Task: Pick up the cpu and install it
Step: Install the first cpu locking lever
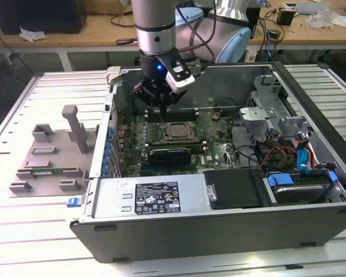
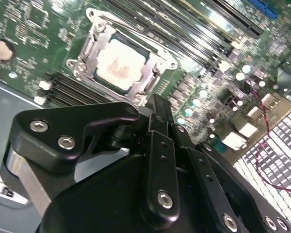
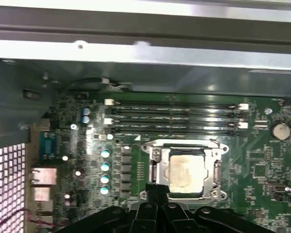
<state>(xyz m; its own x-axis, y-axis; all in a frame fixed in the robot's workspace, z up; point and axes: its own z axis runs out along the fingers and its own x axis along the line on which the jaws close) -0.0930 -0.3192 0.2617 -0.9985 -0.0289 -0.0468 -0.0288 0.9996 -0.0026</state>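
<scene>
Hanging over the open computer case [image 1: 219, 231], the gripper [image 1: 161, 105] has its jaws drawn close together with nothing between them; both wrist views show the dark tips [image 2: 155, 104] [image 3: 157, 190] meeting just beside the socket's [image 3: 155, 167] edge. The cpu [image 1: 176, 131] lies flat inside that metal-framed socket on the green motherboard [image 1: 216, 138], its silvery top bare [image 2: 120, 63] [image 3: 186, 174], apart from the gripper. The memory slots [image 3: 174, 116] run along the socket's far side. The black expansion card [image 1: 170, 154] sits on its near side. The grey plastic fixture [image 1: 52, 153] rests on the table [image 1: 23, 231], outside the case at the exterior view's left.
</scene>
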